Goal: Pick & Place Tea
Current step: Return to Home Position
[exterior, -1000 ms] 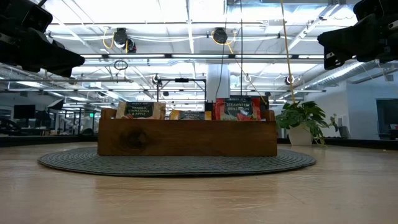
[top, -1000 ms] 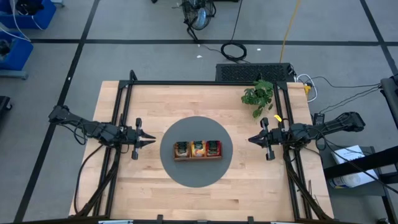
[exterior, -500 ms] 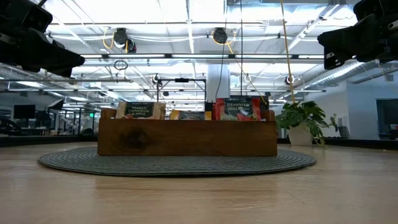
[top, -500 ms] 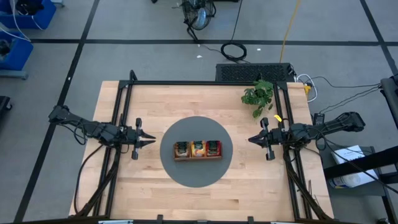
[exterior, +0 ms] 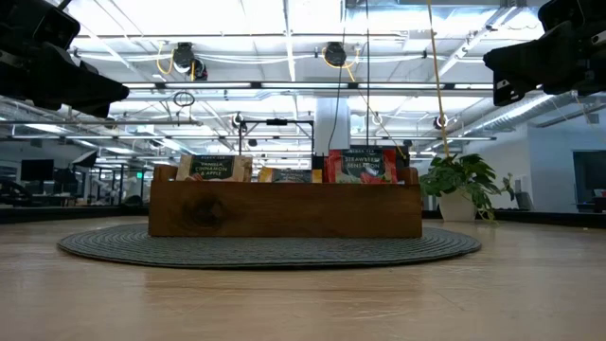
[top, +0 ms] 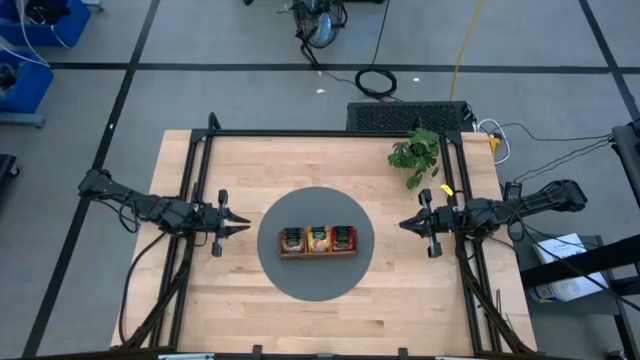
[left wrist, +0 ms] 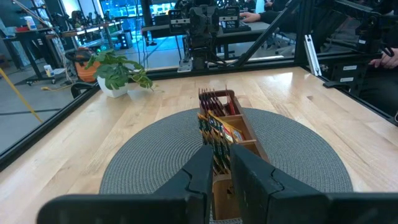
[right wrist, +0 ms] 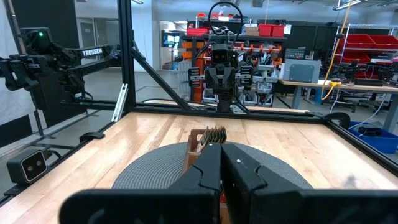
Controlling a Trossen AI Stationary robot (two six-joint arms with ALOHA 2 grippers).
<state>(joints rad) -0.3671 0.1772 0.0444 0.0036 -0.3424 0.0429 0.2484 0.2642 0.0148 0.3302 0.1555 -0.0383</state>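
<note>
The tea sachets stand upright on edge in a brown wooden tray (top: pixel 318 252) with three compartments: tan-and-green (top: pixel 291 239) on the left, orange (top: pixel 318 238) in the middle, red (top: pixel 343 238) on the right. In the low view their dark-labelled tops (exterior: pixel 363 164) stick up above the tray wall (exterior: pixel 284 210). The tray rests on a round grey mat (top: pixel 316 280). My left gripper (top: pixel 246 227) hovers slightly open off the mat's left edge, pointing at the tray (left wrist: pixel 239 124). My right gripper (top: pixel 402 225) hovers shut off the mat's right edge, facing the tray (right wrist: pixel 198 138).
A small potted plant (top: pixel 415 155) stands near the table's far right corner, also seen in the low view (exterior: pixel 459 185). Black frame rails (top: pixel 195 200) run along the table's left and right sides. Bare wood lies all round the mat.
</note>
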